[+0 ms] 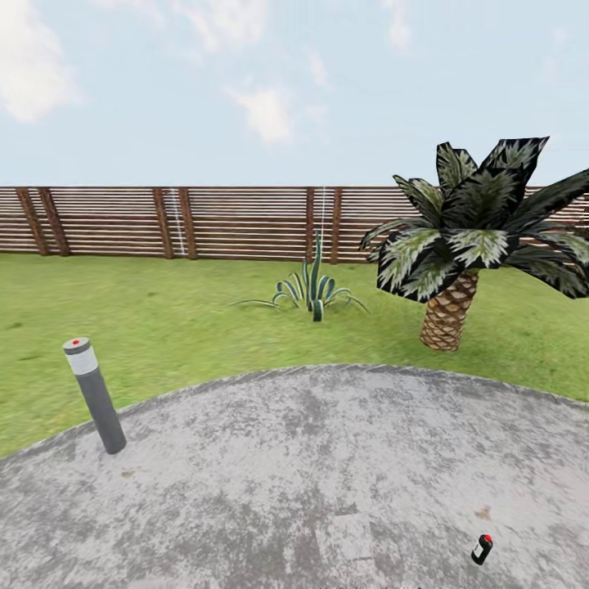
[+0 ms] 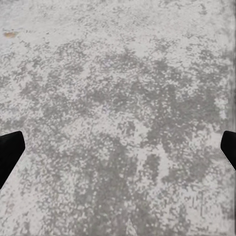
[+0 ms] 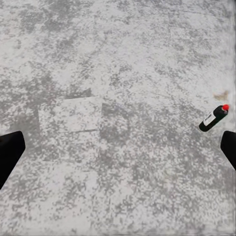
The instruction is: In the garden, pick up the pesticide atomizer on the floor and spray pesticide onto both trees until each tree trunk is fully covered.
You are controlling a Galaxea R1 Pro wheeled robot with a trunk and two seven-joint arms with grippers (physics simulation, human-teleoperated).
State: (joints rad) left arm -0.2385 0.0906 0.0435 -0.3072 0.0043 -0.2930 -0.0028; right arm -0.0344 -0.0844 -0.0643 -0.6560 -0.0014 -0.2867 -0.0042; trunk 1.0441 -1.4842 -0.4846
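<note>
Lying on the grey paving [image 1: 327, 474], the pesticide atomizer [image 1: 482, 549] is waiting; the right tool [image 3: 118, 147], gaping wide and empty, is not yet squarely over its body.

The pesticide atomizer [image 1: 482, 549] lies small on the stone paving [image 1: 311, 474], well apart from the palm tree [image 1: 474, 237]; its label is too small to read. The palm's fronds are cut off by the right edge of the head view, and they hide the top of its trunk [image 1: 448, 315]. Of the left tool [image 2: 118, 152] and the right tool [image 3: 118, 152] only dark fingertips [image 2: 9, 153] [image 3: 9, 152] show at the picture edges, the rest is cut off.
</note>
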